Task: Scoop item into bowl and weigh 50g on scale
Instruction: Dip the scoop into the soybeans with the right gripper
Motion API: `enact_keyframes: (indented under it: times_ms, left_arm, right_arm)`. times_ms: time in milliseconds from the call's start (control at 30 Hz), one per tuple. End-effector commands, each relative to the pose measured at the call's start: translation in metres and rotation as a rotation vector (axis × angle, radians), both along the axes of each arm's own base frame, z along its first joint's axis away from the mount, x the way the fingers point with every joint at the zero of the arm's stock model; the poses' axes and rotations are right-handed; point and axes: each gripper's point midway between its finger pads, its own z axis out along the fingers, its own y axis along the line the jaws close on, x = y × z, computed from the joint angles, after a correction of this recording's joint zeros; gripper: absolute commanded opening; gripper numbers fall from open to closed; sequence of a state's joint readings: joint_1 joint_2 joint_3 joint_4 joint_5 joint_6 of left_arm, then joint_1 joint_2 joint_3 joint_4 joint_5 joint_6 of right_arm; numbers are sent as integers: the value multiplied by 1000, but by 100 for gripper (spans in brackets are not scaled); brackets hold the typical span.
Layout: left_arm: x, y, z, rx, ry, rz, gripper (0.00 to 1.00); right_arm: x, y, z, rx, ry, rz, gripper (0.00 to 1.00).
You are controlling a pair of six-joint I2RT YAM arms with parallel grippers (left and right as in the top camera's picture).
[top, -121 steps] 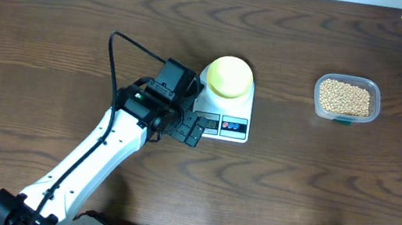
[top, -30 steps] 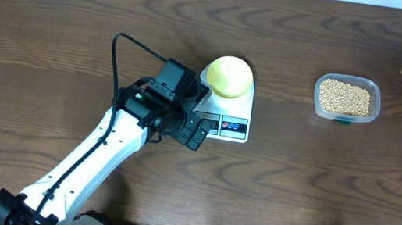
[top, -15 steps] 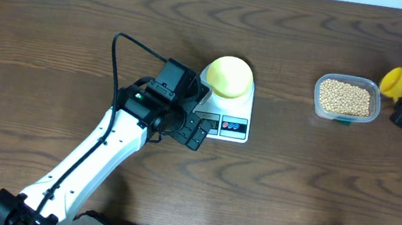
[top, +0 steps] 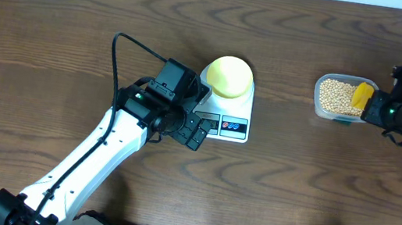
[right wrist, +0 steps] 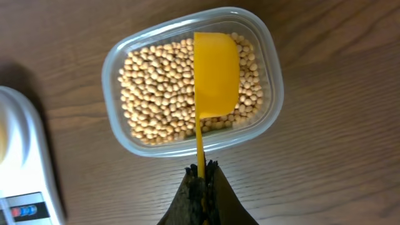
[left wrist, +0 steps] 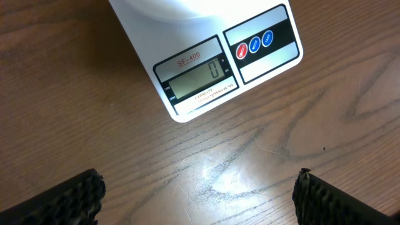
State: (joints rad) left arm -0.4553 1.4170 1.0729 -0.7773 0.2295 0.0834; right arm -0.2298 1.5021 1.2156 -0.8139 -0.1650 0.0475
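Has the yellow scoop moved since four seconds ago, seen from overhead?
Yes. The yellow scoop, held by the right gripper, went left and down the picture from the top right corner; it is now over the clear tub of beans.

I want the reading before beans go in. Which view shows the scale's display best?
Left wrist: the display is large, sharp and reads 0. Overhead shows the scale, but its display is too small to read. Right wrist catches only the scale's edge and buttons, no display.
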Motion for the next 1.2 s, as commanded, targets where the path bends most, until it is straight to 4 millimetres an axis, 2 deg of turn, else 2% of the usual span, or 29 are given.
enact_keyframes:
  times_ms: [0, 167, 267, 433, 567, 700, 900, 1167]
  left_arm:
    - [-1, 3, -6, 22, 7, -8, 98]
    - [-1, 3, -6, 22, 7, -8, 98]
    - [-1, 3, -6, 22, 7, -8, 98]
    - [-1, 3, -6, 22, 7, -8, 98]
    - [-1, 3, -6, 22, 7, -8, 98]
    - [-1, 3, -6, 22, 7, -8, 98]
    - [-1, 3, -6, 22, 7, -8, 98]
    - [-1, 3, -6, 22, 7, -8, 98]
  right_arm:
    - [2, 4, -13, -46, 40, 33, 1]
    - [5, 22, -24, 30, 61, 81, 1]
    - [5, 25, -28, 48, 72, 84, 1]
    - [6, 41, -27, 140, 59, 123, 1]
    - [7, 42, -30, 162, 53, 126, 1]
    - [3, 47, -34, 260, 42, 132, 1]
    - [-2, 35, -32, 378, 13, 90, 1]
    - [-5, 36, -41, 569, -26, 5, 1]
